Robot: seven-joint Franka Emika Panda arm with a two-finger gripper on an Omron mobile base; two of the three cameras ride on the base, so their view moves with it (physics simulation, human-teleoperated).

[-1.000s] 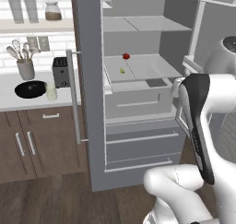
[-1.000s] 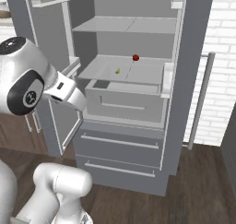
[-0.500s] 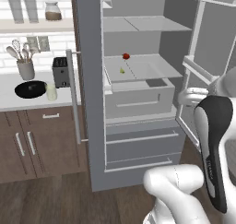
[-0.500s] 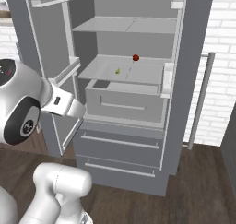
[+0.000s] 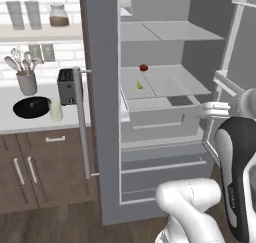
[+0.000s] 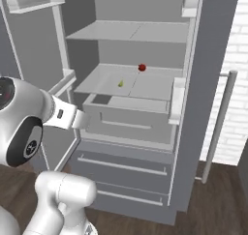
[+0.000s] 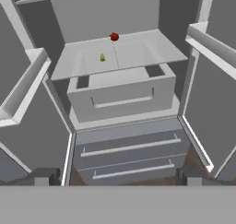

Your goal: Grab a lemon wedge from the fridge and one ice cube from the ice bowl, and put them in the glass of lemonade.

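The fridge (image 5: 165,112) stands with both doors swung open, and the lemon wedge (image 7: 103,57) lies on the middle shelf (image 6: 150,84), left of centre, with a small red fruit (image 7: 114,36) farther back near the rear wall. The gripper (image 7: 117,176) faces the open fridge from well apart, its jaws spread wide and holding nothing. On the counter (image 5: 10,124) to the left, the black ice bowl (image 5: 31,107) sits beside the glass of lemonade (image 5: 55,110), near the toaster (image 5: 67,86).
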